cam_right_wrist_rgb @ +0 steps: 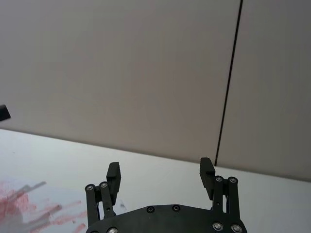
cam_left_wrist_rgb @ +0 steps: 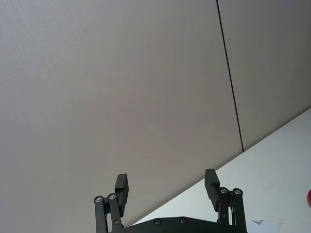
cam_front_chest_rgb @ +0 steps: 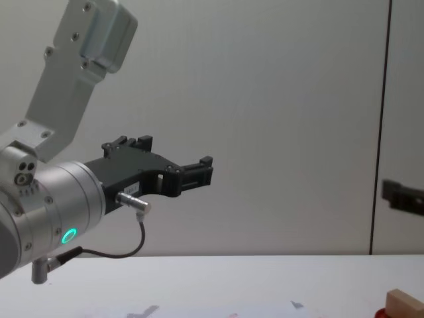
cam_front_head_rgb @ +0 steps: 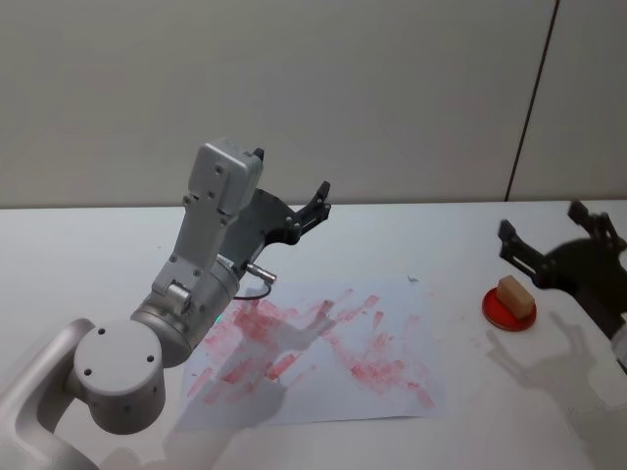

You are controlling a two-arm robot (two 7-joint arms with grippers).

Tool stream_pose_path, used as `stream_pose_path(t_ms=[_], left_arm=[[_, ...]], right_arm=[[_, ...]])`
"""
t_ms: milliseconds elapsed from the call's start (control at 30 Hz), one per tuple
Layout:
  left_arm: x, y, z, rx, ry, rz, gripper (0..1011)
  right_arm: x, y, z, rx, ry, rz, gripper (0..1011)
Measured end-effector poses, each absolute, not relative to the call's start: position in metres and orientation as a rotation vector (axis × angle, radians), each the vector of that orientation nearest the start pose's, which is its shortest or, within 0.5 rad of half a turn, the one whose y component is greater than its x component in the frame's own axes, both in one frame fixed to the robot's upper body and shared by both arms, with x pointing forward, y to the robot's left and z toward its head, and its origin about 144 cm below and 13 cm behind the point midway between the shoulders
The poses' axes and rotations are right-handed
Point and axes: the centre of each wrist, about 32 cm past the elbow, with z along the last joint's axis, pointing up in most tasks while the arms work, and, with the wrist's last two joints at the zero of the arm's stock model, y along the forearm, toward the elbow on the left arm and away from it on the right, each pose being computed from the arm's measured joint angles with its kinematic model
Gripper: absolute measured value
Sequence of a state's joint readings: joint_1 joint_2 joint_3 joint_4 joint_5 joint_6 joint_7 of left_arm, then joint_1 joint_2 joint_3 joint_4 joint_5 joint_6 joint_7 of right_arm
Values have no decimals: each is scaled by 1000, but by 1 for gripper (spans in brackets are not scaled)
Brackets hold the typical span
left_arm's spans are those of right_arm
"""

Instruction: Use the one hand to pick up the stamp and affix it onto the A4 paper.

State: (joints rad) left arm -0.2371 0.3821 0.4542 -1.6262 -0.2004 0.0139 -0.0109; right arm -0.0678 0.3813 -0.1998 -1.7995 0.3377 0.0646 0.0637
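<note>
Looking down from the head view, the paper [cam_front_head_rgb: 323, 352] lies flat on the table [cam_front_head_rgb: 88, 245], smeared with red marks. Off the paper's right edge, not touching it, the stamp [cam_front_head_rgb: 514, 294] sits on a round red pad [cam_front_head_rgb: 495, 311]. The right gripper [cam_front_head_rgb: 541, 220] hangs in the air farther right of the paper, just past the stamp, with its 2 fingers spread apart and nothing between them. The left gripper [cam_front_head_rgb: 292, 174] is raised over the paper's far left part, also spread and empty.

The left wrist view has the left gripper's [cam_left_wrist_rgb: 167, 182] 2 fingers wide apart against the wall.

The right wrist view has the right gripper's [cam_right_wrist_rgb: 160, 172] fingers likewise apart, with a red-marked corner of the paper [cam_right_wrist_rgb: 29, 204] showing.

From the chest view, the left gripper [cam_front_chest_rgb: 165, 152] sits high above the table [cam_front_chest_rgb: 199, 278]. The stamp [cam_front_chest_rgb: 404, 303] rests low at the right on the pad [cam_front_chest_rgb: 381, 313], and 1 finger of the right gripper [cam_front_chest_rgb: 401, 194] pokes in well above it.
</note>
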Motion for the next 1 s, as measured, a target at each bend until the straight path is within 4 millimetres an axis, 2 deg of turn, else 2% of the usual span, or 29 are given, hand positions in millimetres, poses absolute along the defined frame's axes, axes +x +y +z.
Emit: stream_pose_path(t_ms=[433, 667, 1000], left_arm=[[492, 198, 1204, 61, -268, 1124, 1001], [492, 198, 1204, 61, -268, 1124, 1001], [492, 198, 1204, 61, -268, 1124, 1001]], right_arm=[[410, -275, 1168, -124, 50, -1323, 1001], [413, -278, 1160, -172, 64, -1338, 1001], [431, -273, 1147, -245, 85, -1322, 1001]])
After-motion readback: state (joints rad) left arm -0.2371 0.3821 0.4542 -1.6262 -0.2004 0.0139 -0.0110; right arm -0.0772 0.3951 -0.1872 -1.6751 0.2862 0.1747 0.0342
